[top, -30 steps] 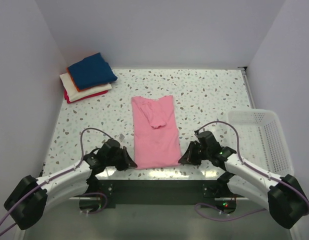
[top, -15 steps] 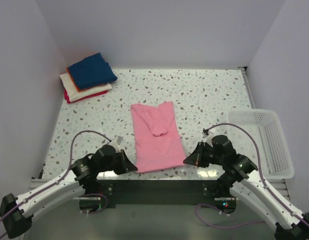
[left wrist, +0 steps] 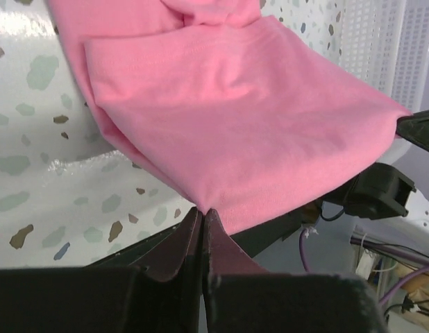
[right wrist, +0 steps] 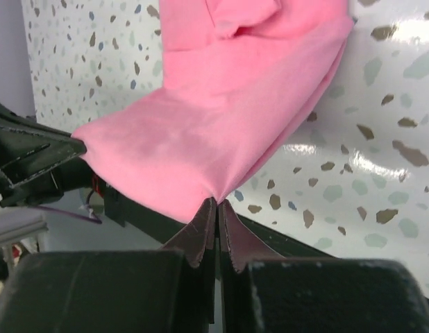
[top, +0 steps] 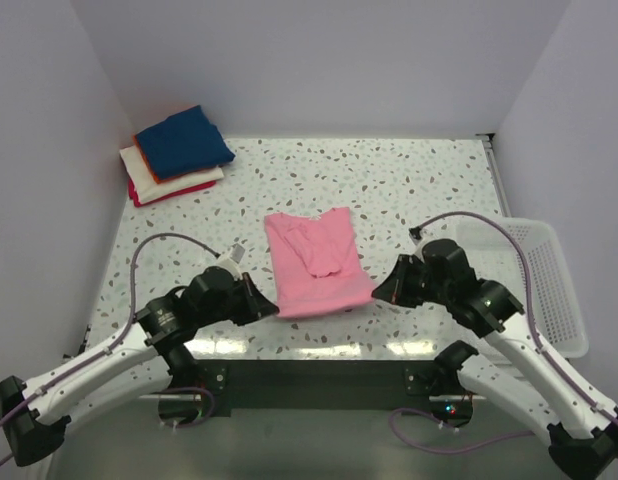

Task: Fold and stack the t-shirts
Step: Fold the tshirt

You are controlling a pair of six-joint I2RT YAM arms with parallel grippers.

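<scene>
Now the pink t-shirt (top: 319, 275) lies lengthwise on the speckled bench (top: 419, 185), with its near hem raised off the surface. The left claw (top: 268, 308) is clenched on the hem's left corner, a pinch of pink cloth caught between its closed fingertips. The right claw (top: 380, 293) is clenched on the right corner in the same way. The hem spans the gap between the two claws. The shirt's far half, with a sleeve folded across it, rests flat. Well beyond the shirt and to its left sits the stack of folded t-shirts (top: 174, 158), navy on top, over orange, white and red. Right of the shirt stands the white mesh basket (top: 537, 285).
</scene>
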